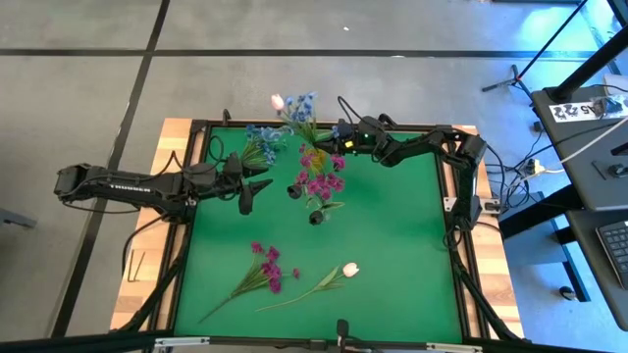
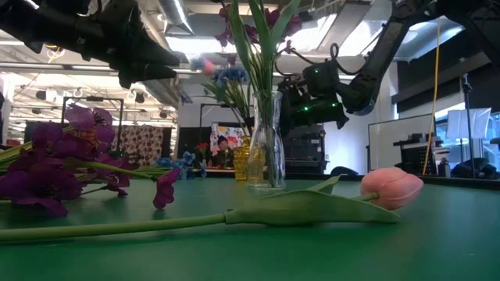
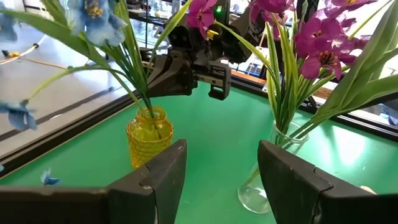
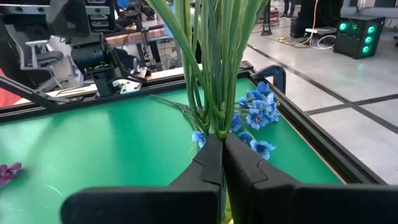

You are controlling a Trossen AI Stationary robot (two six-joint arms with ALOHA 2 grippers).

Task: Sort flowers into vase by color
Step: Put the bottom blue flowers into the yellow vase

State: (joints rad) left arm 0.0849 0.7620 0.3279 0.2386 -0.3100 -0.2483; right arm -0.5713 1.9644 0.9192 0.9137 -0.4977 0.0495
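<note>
The right tool [image 4: 222,155] is pressed together on a bundle of green stems [image 4: 208,68] at the far edge of the green worktop [image 1: 392,245], and small blue blooms [image 4: 258,112] hang beside that pinch; from above, the blue spray [image 1: 299,106] with a pale tulip bud [image 1: 277,101] at its side sits just ahead of this arm. The step in hand looks like the delivery of blue flowers to the yellow vase [image 3: 148,138], which already carries blue-headed stems. The left tool [image 3: 221,180] hovers with its fingers spread and nothing between them, facing the gap between the yellow vase and the clear glass vase [image 3: 267,180], where the magenta flowers [image 3: 317,37] stand. A magenta spray [image 1: 265,270] and a white-pink tulip [image 1: 339,273] lie on the near part of the worktop, not yet sorted. Next, the right tool probably has to let go once the stems stand in the yellow vase; whether they are fully inside it cannot be told. The left tool would then need to descend on one of the loose stems.
</note>
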